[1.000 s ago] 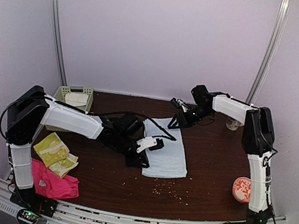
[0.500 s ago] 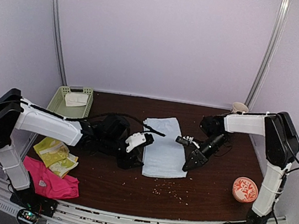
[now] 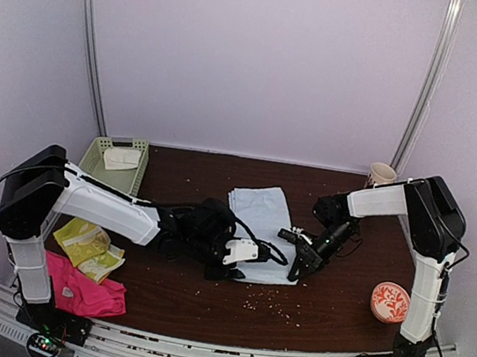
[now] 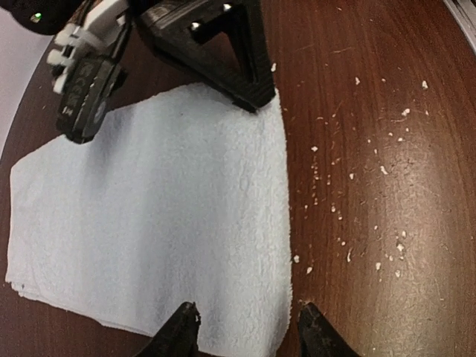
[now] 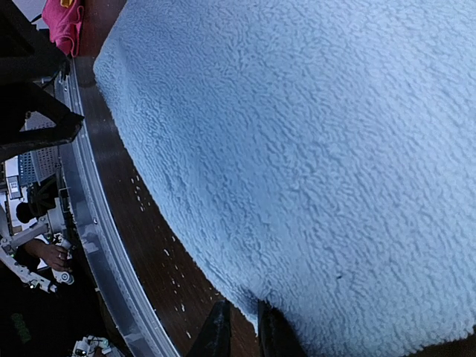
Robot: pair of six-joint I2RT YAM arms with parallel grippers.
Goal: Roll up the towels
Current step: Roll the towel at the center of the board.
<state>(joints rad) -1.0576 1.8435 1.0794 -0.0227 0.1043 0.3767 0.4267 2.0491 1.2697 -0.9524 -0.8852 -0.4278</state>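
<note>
Left wrist view is showing the left fingers [image 4: 182,333] standing spread at the bottom of the frame. One is hanging over the pale blue towel [image 4: 163,216] and the other over the bare brown bench [image 4: 387,245] just beside the towel's edge, and they are gripping nothing.

Right wrist view is showing the right fingers [image 5: 271,336] drawn close together at the bottom of the frame, pinching the towel's edge between them.

In the top external view the towel is lying flat at the centre of the bench, with both arms reaching to its lower corners, the left to the lower left one and the right to the lower right one. A cream-white towel [image 3: 122,159] is sitting in the green basket [image 3: 100,152] at the upper left. Yellow-green towels [image 3: 85,244] and a hot-pink towel [image 3: 84,294] are lying at the lower left. A paper cup [image 3: 381,174] is standing at the upper right and a red patterned bowl [image 3: 387,302] at the lower right.
</note>
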